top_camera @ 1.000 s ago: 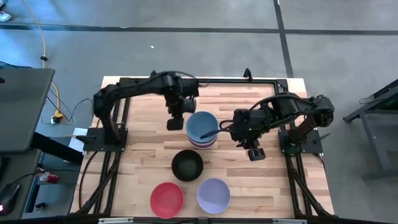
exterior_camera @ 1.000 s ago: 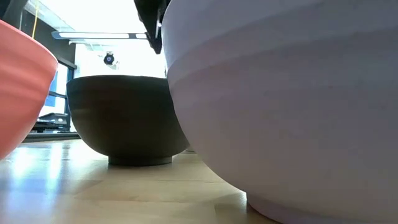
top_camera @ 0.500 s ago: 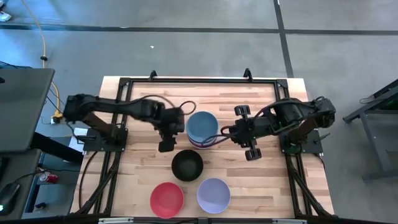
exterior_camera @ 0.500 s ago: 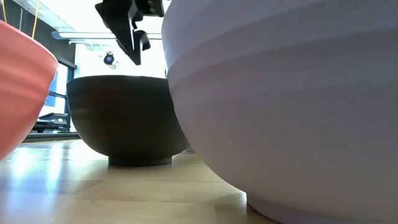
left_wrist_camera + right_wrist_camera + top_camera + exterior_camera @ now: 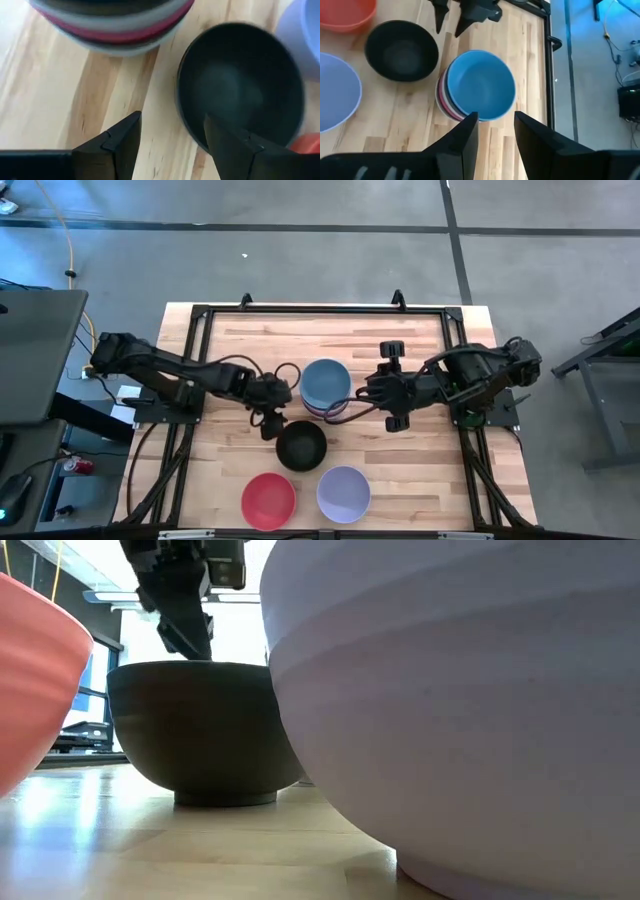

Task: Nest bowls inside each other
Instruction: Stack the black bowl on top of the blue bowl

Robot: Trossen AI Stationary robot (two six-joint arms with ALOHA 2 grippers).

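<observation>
Lavender bowl [image 5: 450, 710] — cropped, blocking the stack — red bowl [image 5: 35, 680] cut off.

Left gripper [image 5: 268, 421] hovers low and right gripper [image 5: 391, 386] high, fingers parted.

We see bright, even light on the wooden table [image 5: 400, 470] from above, with only small soft shadows under the bowls. Down low, a very bright window [image 5: 235, 635] behind the black bowl [image 5: 195, 730] glows white, so that bowl looks dark against it. The lavender bowl [image 5: 460, 700] is so close that it fills the picture and looks soft. From the left wrist, the stack of bowls [image 5: 112, 22] looks blurry, and so does the black bowl. The floor beside the table looks bluish from the right wrist.
</observation>
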